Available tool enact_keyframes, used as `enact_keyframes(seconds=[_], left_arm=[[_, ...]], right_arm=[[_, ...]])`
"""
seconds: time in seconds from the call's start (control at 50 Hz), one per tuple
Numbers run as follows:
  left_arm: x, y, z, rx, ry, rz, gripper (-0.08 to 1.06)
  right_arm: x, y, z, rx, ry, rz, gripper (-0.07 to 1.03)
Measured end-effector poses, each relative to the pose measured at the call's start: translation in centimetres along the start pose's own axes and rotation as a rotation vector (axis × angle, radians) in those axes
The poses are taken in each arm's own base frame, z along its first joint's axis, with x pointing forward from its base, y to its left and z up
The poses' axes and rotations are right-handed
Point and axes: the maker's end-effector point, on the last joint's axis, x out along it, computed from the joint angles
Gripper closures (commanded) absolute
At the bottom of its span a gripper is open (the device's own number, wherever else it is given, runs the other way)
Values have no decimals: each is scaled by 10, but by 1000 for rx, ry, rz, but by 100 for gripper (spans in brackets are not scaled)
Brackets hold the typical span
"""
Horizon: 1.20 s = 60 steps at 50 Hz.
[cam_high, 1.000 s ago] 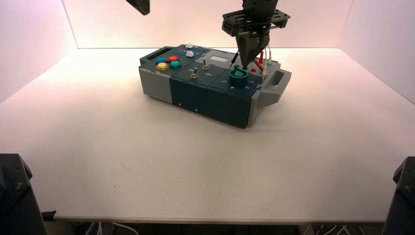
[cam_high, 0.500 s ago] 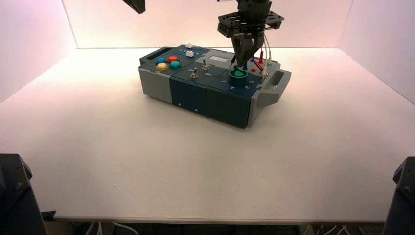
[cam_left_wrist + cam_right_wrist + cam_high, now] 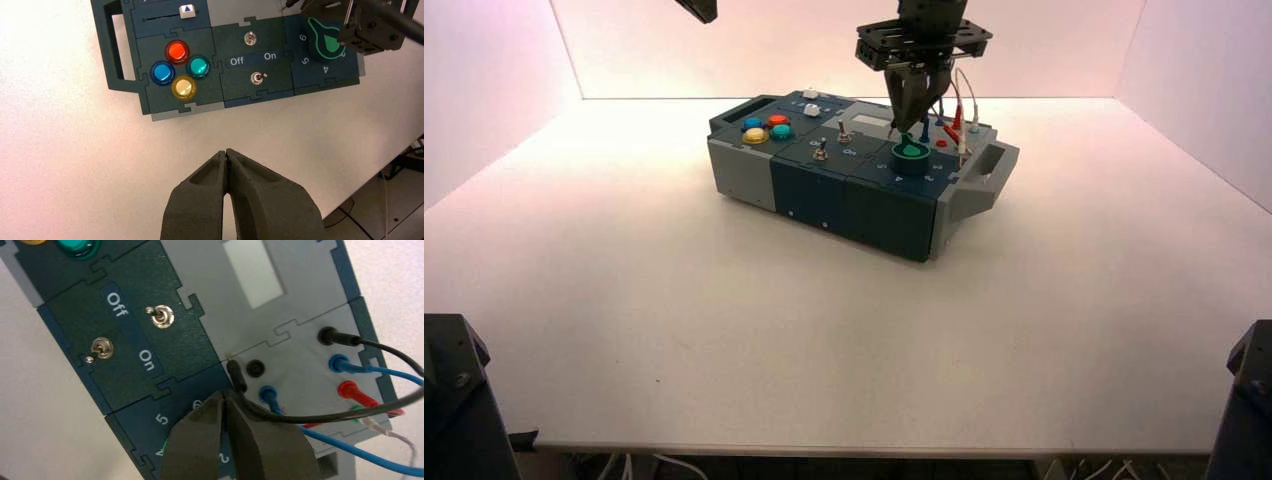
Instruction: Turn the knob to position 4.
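The green teardrop knob point(image 3: 911, 152) sits on its teal base at the right end of the box point(image 3: 824, 190). In the left wrist view the knob point(image 3: 324, 42) points its tip away from the printed 6, 5 and 4. My right gripper point(image 3: 911, 124) hangs low over the knob's far side with its fingers shut; I cannot tell whether they touch it. In the right wrist view the right gripper point(image 3: 225, 396) hides the knob, and 6, 5, 4 and 2 show around it. My left gripper point(image 3: 227, 154) is shut and empty, parked high at the back left.
Two metal toggle switches point(image 3: 161, 317) stand beside the Off and On lettering. Black, blue and red plugs with wires point(image 3: 350, 390) sit just behind the knob, and a loose black plug point(image 3: 237, 375) lies at my right fingertips. Coloured push buttons point(image 3: 177, 51) and a slider point(image 3: 187, 11) are at the box's left end.
My right gripper has moved only slightly left, still over the knob's far side. The left arm has hardly moved.
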Motion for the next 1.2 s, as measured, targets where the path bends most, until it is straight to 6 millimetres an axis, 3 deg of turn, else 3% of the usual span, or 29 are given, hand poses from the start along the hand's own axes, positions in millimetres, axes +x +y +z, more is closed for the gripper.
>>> enact_keyframes(seconds=[0.82,1.2], left_arm=[[-4,-1,0,5,-10,3,100],[-7,-1,1,7,-19,6,100]], right_arm=[[-3,-16,-9,-98,15,-97,98],[-2,-18,-27,-113,63,-109,98]])
